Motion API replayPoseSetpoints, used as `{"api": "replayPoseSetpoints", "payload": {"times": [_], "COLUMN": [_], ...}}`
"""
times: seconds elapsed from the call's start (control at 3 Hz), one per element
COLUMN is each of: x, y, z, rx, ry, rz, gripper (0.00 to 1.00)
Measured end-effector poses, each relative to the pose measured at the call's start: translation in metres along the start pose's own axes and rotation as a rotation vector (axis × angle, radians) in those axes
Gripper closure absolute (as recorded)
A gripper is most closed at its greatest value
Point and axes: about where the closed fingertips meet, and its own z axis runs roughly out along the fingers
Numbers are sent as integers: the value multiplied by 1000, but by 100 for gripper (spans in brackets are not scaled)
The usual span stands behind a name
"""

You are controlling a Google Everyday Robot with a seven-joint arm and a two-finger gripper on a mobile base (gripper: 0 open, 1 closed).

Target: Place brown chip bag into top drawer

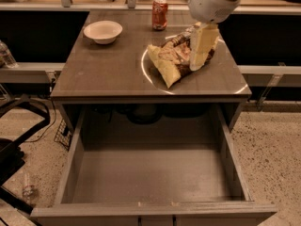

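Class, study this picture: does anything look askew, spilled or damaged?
Nothing is spilled or broken. The chip bag lies crumpled and slantwise on the table, with the gripper low over it. The bowl and can stand upright, and the drawer is open.

Single cam, sitting high in front of counter (103, 69), tilting down & facing toward its far edge. Close-in: open top drawer (150, 173) filling lower half. Claw (198, 62) hanging at top-right, over counter's right side.

Your gripper (199, 60) hangs over the brown chip bag (167, 66), which lies near the tabletop's right edge. Below the front edge, the top drawer (150, 173) stands open.
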Motion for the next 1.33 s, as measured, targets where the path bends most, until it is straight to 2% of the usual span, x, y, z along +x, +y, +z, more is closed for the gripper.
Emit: {"api": "replayPoseSetpoints", "payload": {"times": [0.33, 0.67, 1.0, 1.33], "x": [23, 52, 85, 93], "y": [-17, -20, -7, -6], "z": [68, 130, 185, 186], "rx": [-78, -162, -282, -298], "ry": [-53, -94, -74, -68], "rz": [-53, -105, -181, -186], "gripper": [0, 0, 2, 24]}}
